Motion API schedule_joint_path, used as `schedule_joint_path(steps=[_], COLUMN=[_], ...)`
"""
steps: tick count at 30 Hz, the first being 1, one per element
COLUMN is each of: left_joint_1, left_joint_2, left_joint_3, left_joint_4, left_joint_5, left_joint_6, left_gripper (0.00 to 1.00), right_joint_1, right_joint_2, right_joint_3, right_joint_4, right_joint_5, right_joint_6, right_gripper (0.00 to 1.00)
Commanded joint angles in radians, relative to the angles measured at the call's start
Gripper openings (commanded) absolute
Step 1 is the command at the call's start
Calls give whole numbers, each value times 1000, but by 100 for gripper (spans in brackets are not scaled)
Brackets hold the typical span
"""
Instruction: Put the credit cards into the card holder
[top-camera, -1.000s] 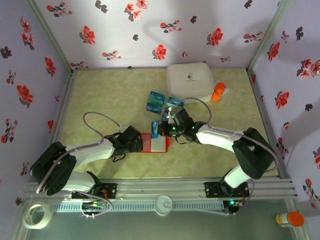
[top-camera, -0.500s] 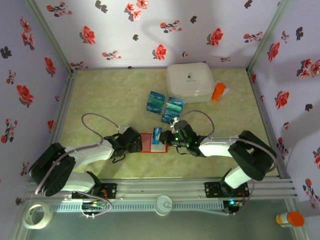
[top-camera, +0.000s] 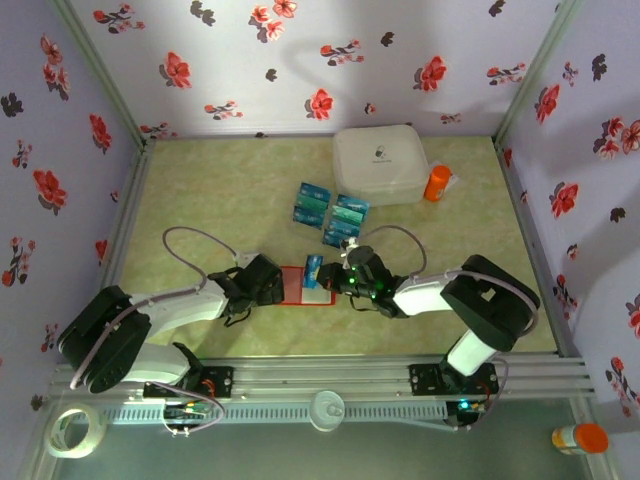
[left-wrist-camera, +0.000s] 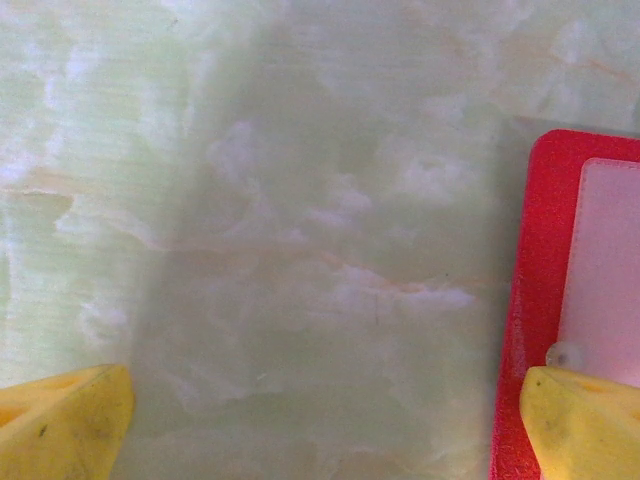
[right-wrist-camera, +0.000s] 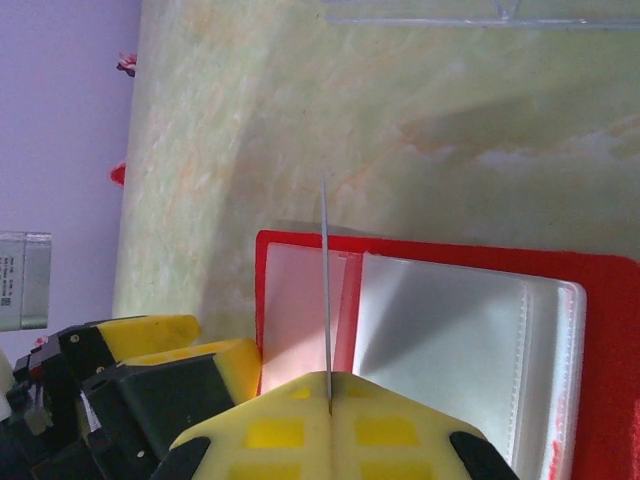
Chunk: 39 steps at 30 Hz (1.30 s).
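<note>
- The card holder (top-camera: 304, 286) lies open and flat on the table (top-camera: 220, 200), just below the centre of the top view, between the two grippers. Its red border frames pale clear pockets.
- One blue card (top-camera: 313, 269) is held with its broad face up over the holder. In the right wrist view it shows as a thin upright line above the left-hand pocket, near the fold. I cannot tell whether its far edge touches the pocket.
- The right gripper (right-wrist-camera: 330, 400) has its yellow fingers pressed together on that card's near edge. It reaches in from the right of the holder.
- The left gripper (left-wrist-camera: 320, 425) sits at the holder's left side with its fingers (left-wrist-camera: 580, 425) spread wide and nothing between them. In the left wrist view the finger at lower right lies over the holder's red edge. The one at lower left is over bare table.
- The other credit cards (top-camera: 345, 219) lie flat in a small cluster above the holder, apart from it.
- A white case (top-camera: 382, 163) sits toward the upper right, with an orange bottle (top-camera: 437, 183) just beside its right edge.
- A tape roll (top-camera: 75, 430) lies at the lower left corner, outside the table.
</note>
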<state>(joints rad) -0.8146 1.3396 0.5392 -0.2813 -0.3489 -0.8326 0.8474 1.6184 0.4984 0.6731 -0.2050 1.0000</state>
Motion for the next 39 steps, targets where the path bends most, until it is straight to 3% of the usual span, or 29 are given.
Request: schedule_joint_path(steps=[1,39], left_joint_1=[-6,-6], left_joint_2=[-8,10], left_joint_3=[-21,-3], left_joint_4=[-52,-43], left_joint_5=[-29,-29], left_joint_6=[-18,-5], left_gripper=[100,100], right_joint_1=[11,48], right_joint_2=[29,126], right_joint_3=[-16,-64], right_joint_4=[74,206], right_joint_5=[18,-9], right_joint_6=[23,101], right_gripper=[0,0])
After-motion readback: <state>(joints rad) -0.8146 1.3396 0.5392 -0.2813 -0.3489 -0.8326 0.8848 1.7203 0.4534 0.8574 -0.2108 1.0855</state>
